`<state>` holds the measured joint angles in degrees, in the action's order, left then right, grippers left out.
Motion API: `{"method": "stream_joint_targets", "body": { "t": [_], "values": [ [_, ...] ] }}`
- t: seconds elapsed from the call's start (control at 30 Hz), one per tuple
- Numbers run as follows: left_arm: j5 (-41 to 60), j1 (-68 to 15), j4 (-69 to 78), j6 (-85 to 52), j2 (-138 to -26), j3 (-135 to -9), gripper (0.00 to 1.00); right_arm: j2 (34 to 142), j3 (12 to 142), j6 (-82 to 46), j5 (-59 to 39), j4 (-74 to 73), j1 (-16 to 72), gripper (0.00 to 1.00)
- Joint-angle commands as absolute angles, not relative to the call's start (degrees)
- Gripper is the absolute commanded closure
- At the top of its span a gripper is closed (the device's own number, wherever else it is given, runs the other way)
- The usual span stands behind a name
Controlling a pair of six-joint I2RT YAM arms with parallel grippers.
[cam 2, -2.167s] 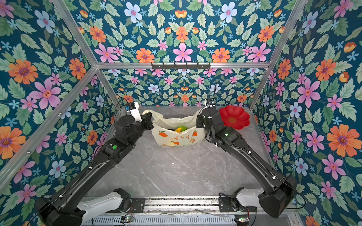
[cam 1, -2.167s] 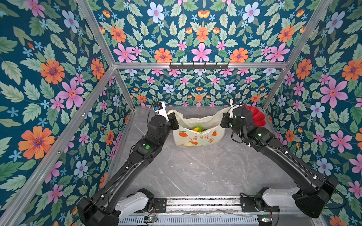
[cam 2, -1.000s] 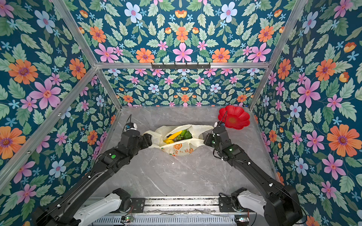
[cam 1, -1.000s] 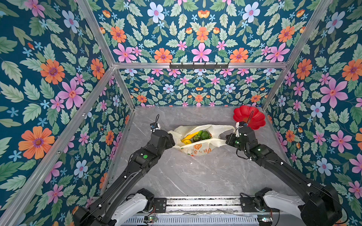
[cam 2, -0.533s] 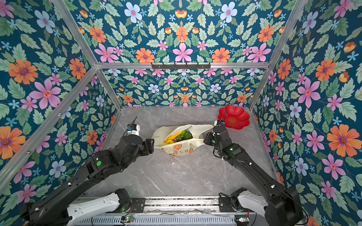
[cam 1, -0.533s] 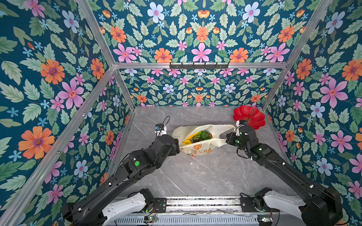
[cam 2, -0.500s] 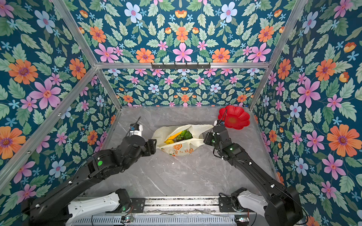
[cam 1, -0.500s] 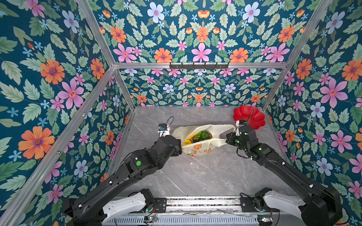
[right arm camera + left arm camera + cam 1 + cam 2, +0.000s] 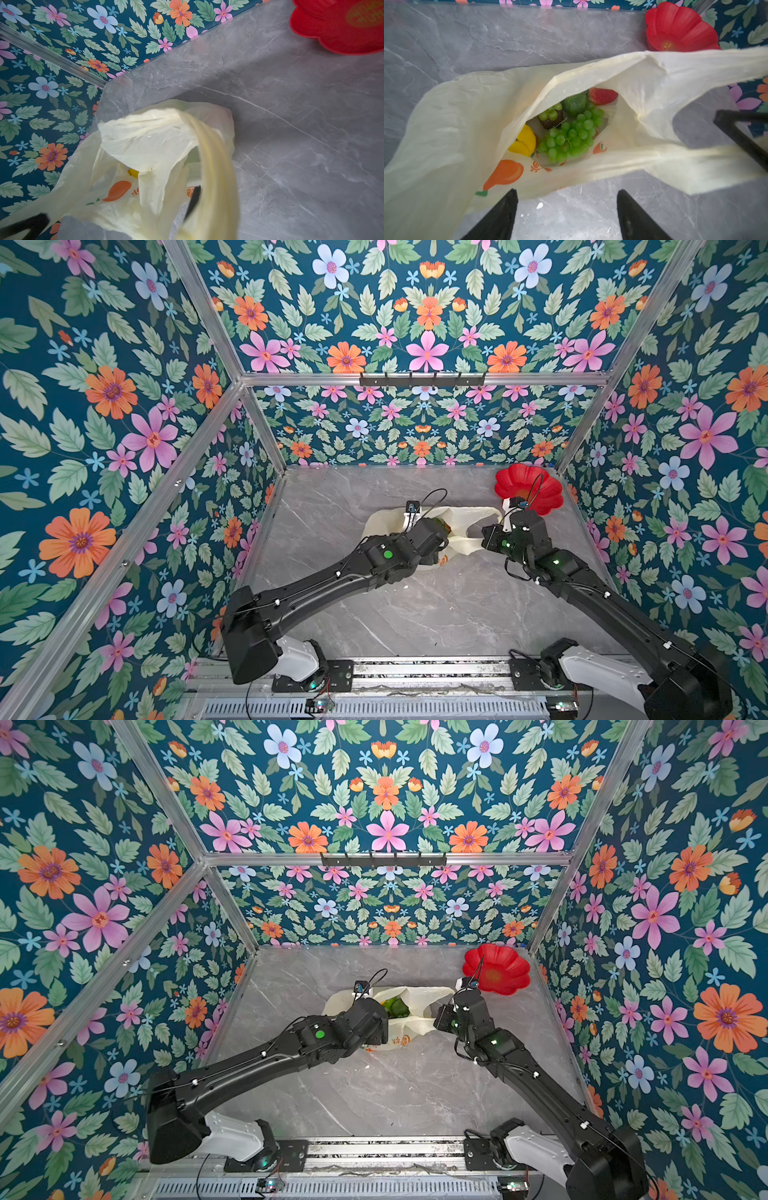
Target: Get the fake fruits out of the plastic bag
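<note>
**Reader:** What does the figure show?

**Legend:** The bag (image 9: pixel 452 124) lies on the desk (image 9: pixel 415 614), near the plate (image 9: pixel 530 489), with its mouth facing up. The right end effector (image 9: pixel 487 538) is clamped on one handle (image 9: pixel 212 166), which it draws taut. The left end effector (image 9: pixel 566 214) hovers at the near rim of the mouth, fingers apart and empty. Every visible one of the fruits (image 9: pixel 562 143) sits inside the bag: grapes (image 9: pixel 577 128), strawberry (image 9: pixel 602 96), a yellow piece (image 9: pixel 523 141) and a bumpy green one (image 9: pixel 574 104).

**Reader:** What could go wrong from here?

**Legend:** Three risks can be judged from this pose.
- The far flap (image 9: pixel 571 83) sags across part of the mouth. A descending finger may pinch film together with fruit, and the bag would then rise too.
- The thin handle may slip from the right grip, and the mouth would collapse.
- The grapes look lumpy and glossy, so a hold on only a few berries may slide off.

**Reader:** What is not legible?

**Legend:**
- In both top views the left arm (image 9: pixel 332 585) covers much of the mouth.
- The yellow piece is half under the flap, so its kind cannot be told.
- A dark item (image 9: pixel 550 123) under a small grape cluster is unidentifiable.
- In the right wrist view the handle hides most of the fingertips.
- Whether more fruit lies beneath the grapes cannot be told.
</note>
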<state>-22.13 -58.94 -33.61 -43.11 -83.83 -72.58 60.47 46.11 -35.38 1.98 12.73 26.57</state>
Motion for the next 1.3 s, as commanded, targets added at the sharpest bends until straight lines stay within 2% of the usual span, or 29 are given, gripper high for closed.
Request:
{"method": "stream_joint_targets", "body": {
  "t": [0.0, 0.2, 0.37, 0.7, 0.9, 1.27],
  "values": [
    [-18.3, -57.6, -25.8, -43.8, -86.2, -72.5, 0.24, 59.0, 45.3, -34.2, 2.5, 13.2, 26.6, 1.00],
    [-15.8, -55.0, -24.2, -45.0, -92.0, -73.4, 0.26, 57.0, 43.5, -33.2, 1.6, 13.2, 26.7, 1.00],
    [-18.1, -54.8, -30.3, -47.9, -94.4, -71.0, 0.20, 55.8, 43.3, -32.4, 3.8, 14.4, 26.7, 1.00],
    [-27.3, -52.6, -34.9, -56.1, -83.0, -57.8, 0.06, 57.3, 44.1, -31.7, 3.1, 13.1, 26.7, 1.00],
    [-31.4, -49.3, -35.6, -57.6, -77.2, -54.0, 0.03, 57.3, 43.7, -31.6, 2.7, 13.6, 26.7, 1.00],
    [-25.2, -42.2, -24.6, -50.4, -82.2, -52.6, 0.00, 58.1, 41.5, -32.5, 0.3, 12.1, 27.5, 1.00]
  ]
}}
